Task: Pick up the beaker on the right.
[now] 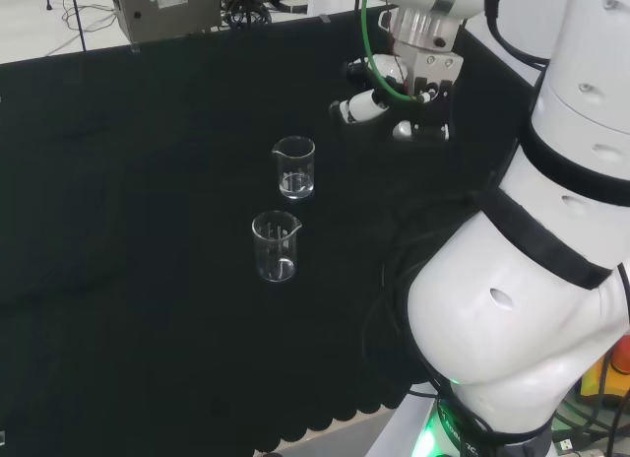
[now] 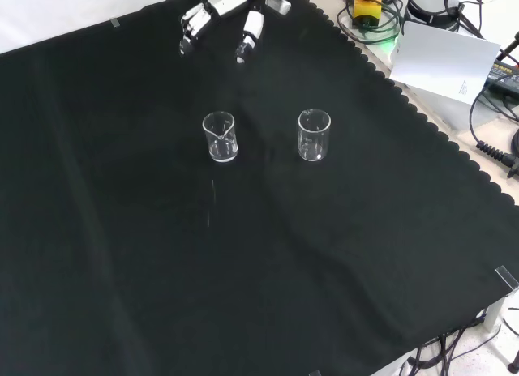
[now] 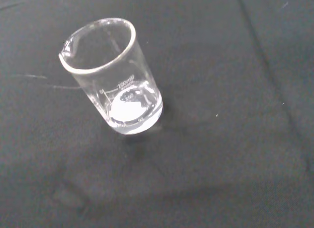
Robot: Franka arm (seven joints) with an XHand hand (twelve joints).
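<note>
Two clear beakers are seen upright on the bench in the front view; the right beaker is set at five o'clock from the relaxed, empty fingers, well apart.

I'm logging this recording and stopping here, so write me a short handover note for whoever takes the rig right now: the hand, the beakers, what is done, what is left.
Hand: open, holding nothing, raised over the cloth at the top of the front view, apart from both beakers.
Beakers: two clear glass ones stand upright on the black cloth. In the front view the left beaker stands nearer the hand, and the right beaker is apart from it. The wrist view shows one beaker, which one I cannot tell.
Done: nothing picked up yet.
Left: move to the beaker on the right, close on it, lift it.
</note>
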